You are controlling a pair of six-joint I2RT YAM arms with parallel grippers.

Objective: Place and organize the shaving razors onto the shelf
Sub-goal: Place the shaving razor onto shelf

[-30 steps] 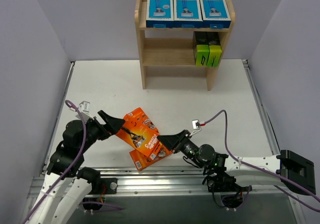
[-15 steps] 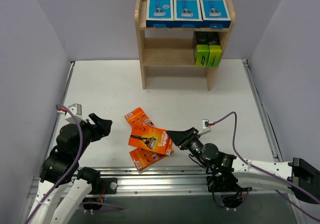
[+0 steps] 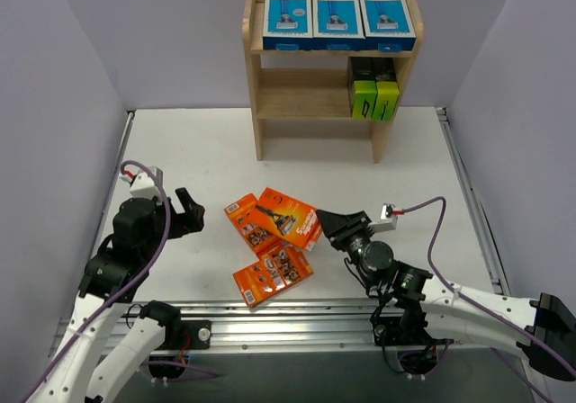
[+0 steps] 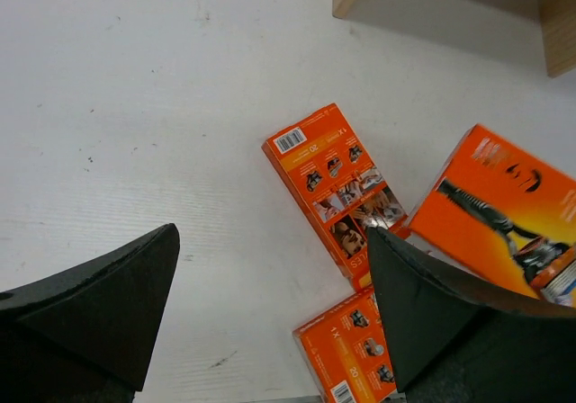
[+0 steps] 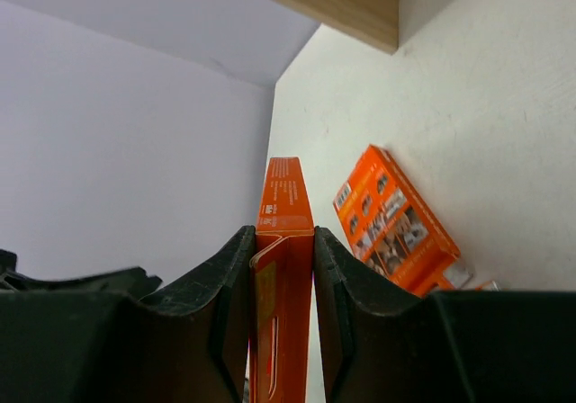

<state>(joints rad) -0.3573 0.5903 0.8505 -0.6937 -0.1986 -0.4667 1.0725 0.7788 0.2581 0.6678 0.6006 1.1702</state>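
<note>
Shelf (image 3: 253, 97): light wood with three tiers, standing at the far side of the table (image 3: 198, 151) against the back wall.
Blue boxes (image 3: 338, 16): three in a row on the top tier, touching side by side. Their blue-and-white fronts face out, each with a razor picture.
Green boxes (image 3: 375, 97): two black-and-lime boxes side by side at the right end of the middle tier.
Held pack (image 3: 290, 217): a flat orange pack with a dark razor picture and white lettering on its face. It sits at the table's near middle, tilted. The right wrist view shows it edge-on (image 5: 281, 268) between the fingers.
Right gripper (image 3: 331, 223): clamped on the held pack's right end, with both fingers pressed flat to its faces.
Middle pack (image 3: 249, 224): orange with small photo panels and a barcode, lying flat on the table. It is just left of the held pack, and their edges meet or overlap.
Near pack (image 3: 272, 275): orange, flat and askew, lying near the table's front edge below the other two.
Left gripper (image 3: 186, 211): jaws wide apart and holding nothing, above bare table left of the middle pack (image 4: 335, 190).
Lowest tier: nothing is visible on it from above.
</note>
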